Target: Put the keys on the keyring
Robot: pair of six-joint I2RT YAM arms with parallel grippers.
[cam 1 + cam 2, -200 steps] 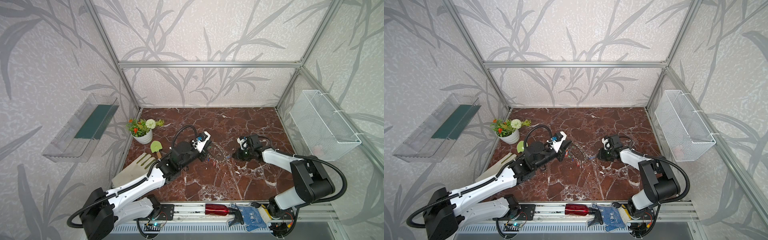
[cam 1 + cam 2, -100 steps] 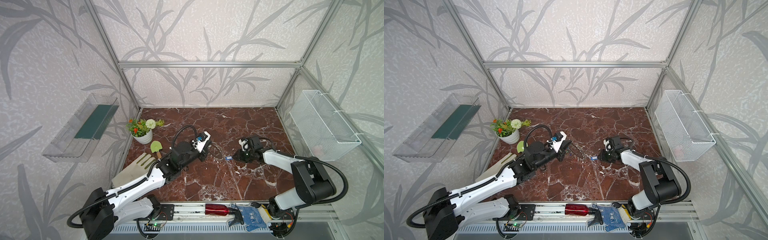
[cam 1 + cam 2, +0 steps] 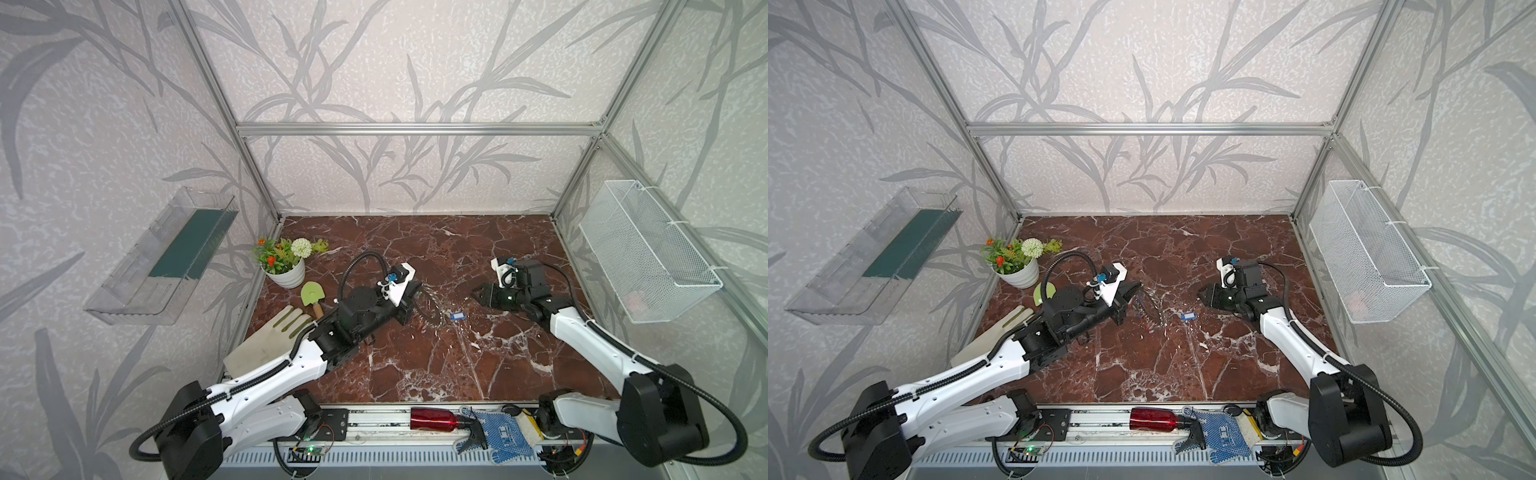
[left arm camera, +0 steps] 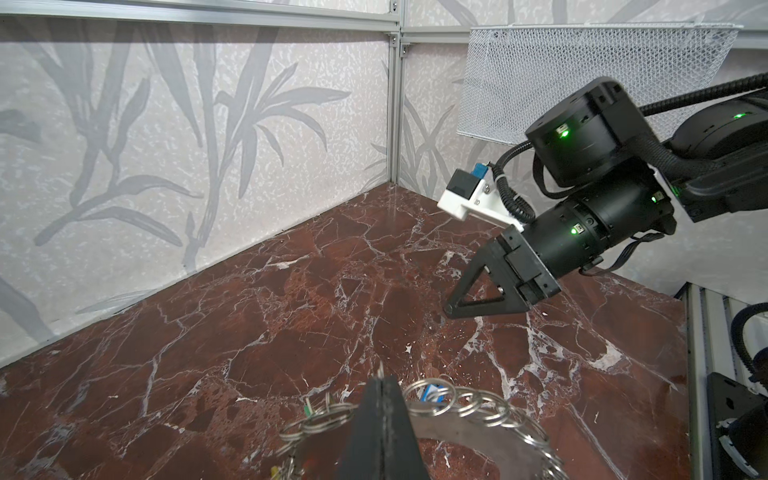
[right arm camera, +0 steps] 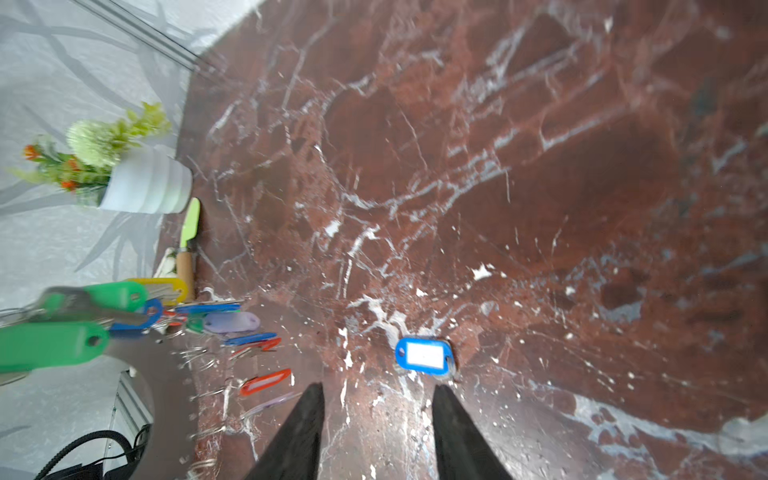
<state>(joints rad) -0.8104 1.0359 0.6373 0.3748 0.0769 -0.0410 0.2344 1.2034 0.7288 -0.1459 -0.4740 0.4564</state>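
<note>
My left gripper point(image 4: 382, 382) is shut on the rim of the keyring point(image 4: 457, 428), a flat grey metal ring fringed with small silver clips, and holds it tilted above the marble floor point(image 3: 432, 307). Several keys with green point(image 5: 54, 345), yellow point(image 5: 166, 286), lilac point(image 5: 230, 322) and red point(image 5: 266, 382) tags hang from it. One key with a blue tag point(image 5: 424, 355) lies alone on the floor just right of the keyring in both top views point(image 3: 457, 316) point(image 3: 1188, 316). My right gripper point(image 5: 378, 386) stands open and empty, a little short of that key point(image 3: 476, 293).
A white flower pot point(image 3: 286, 270), a green trowel point(image 3: 311, 295) and a pale glove point(image 3: 270, 336) sit at the left edge. A wire basket point(image 3: 644, 249) hangs on the right wall, a clear shelf point(image 3: 166, 257) on the left. A red bottle point(image 3: 432, 419) lies on the front rail.
My right gripper has opened and drawn back to the right, away from the keyring. The blue-tagged key it carried now lies on the floor. The left gripper has stayed put.
</note>
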